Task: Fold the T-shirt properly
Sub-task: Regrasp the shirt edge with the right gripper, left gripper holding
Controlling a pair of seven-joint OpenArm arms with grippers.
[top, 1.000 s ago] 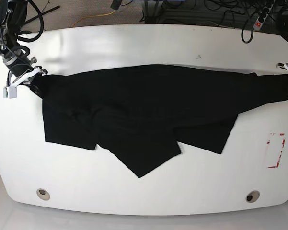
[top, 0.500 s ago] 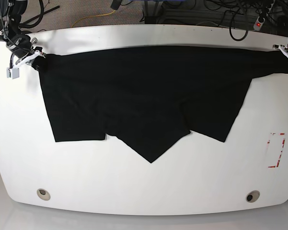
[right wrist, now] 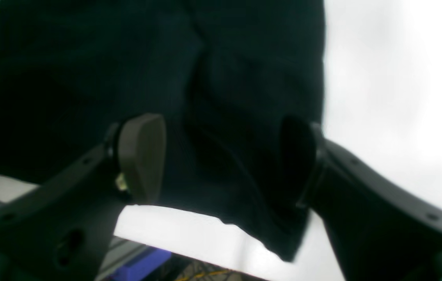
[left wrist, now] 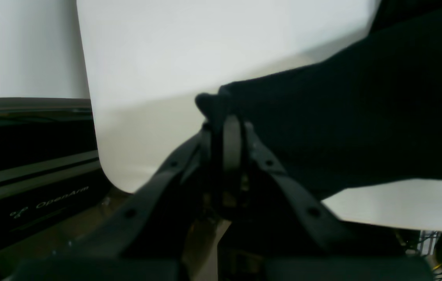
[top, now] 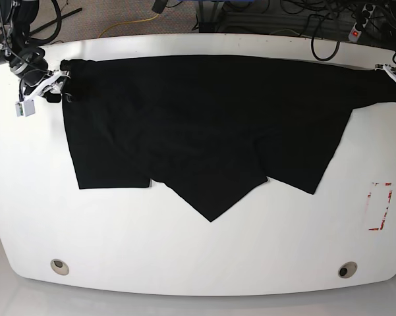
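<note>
The black T-shirt (top: 204, 125) is lying spread across the far half of the white bench (top: 198, 257), its top edge running close to the far rim and its lower edge hanging in uneven flaps, with one pointed corner reaching toward the middle of the bench. No print is showing on the upward side. At the base view's right, one corner of the fabric is being pulled out to the bench's edge, where the left gripper (left wrist: 224, 117) is pinching it: in the left wrist view its fingers (left wrist: 231, 146) are pressing together on a small bunched fold of cloth, with the rest of the shirt stretching away over the bench surface. At the base view's left, the right gripper (right wrist: 221, 156) is sitting beside the opposite corner of the shirt. In the right wrist view its fingers (right wrist: 142, 156) are standing spread wide apart, with the dark cloth lying beneath and between them; whether either pad is touching the fabric is not clear. Two round holes (top: 59, 266) are showing near the bench's near edge, and a red-and-white marker (top: 380, 206) is lying near its right side.
</note>
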